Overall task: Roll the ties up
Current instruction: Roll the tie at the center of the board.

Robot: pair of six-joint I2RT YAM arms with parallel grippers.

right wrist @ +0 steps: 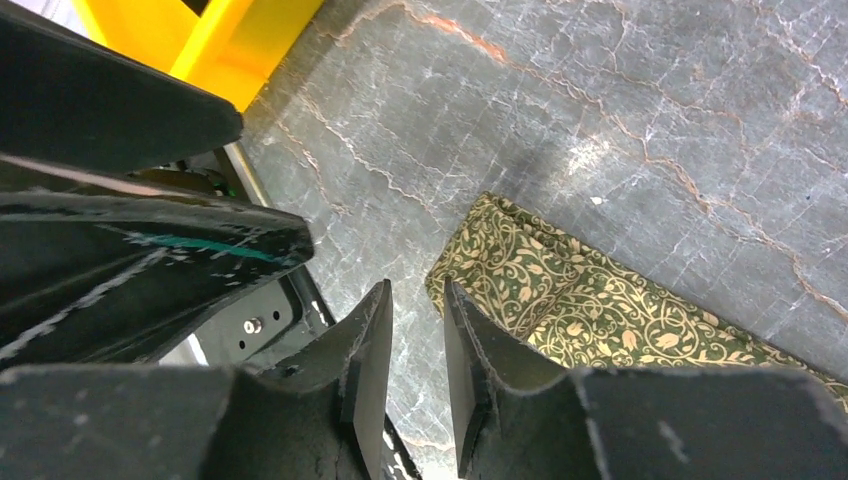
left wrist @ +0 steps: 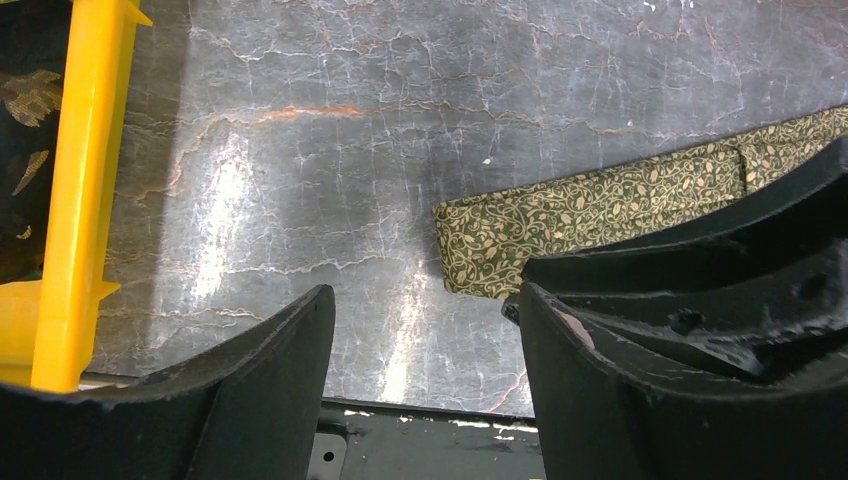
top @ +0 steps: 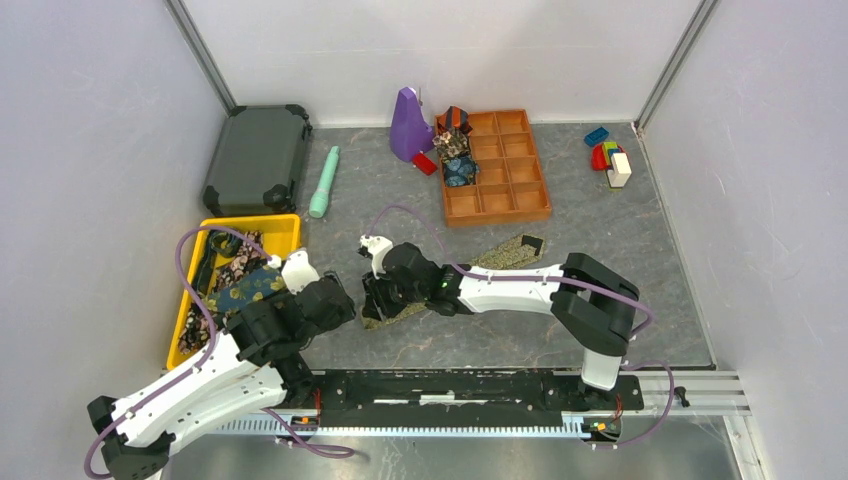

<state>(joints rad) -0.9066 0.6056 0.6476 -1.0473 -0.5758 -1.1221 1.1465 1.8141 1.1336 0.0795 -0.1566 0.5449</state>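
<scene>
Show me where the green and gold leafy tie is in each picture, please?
Top external: the tie lies flat and slanting, just right of the picture's middle.
Left wrist: the tie is at the right, with its end pointing left.
Right wrist: the tie is in the lower right part.
Shared landmark: the yellow bin is to the left of the tie in all three views.

We note white shells on left arm (top: 195,388) and right arm (top: 505,289), black joints, purple cables (top: 181,262), scuffed black fingers (left wrist: 265,400).
</scene>
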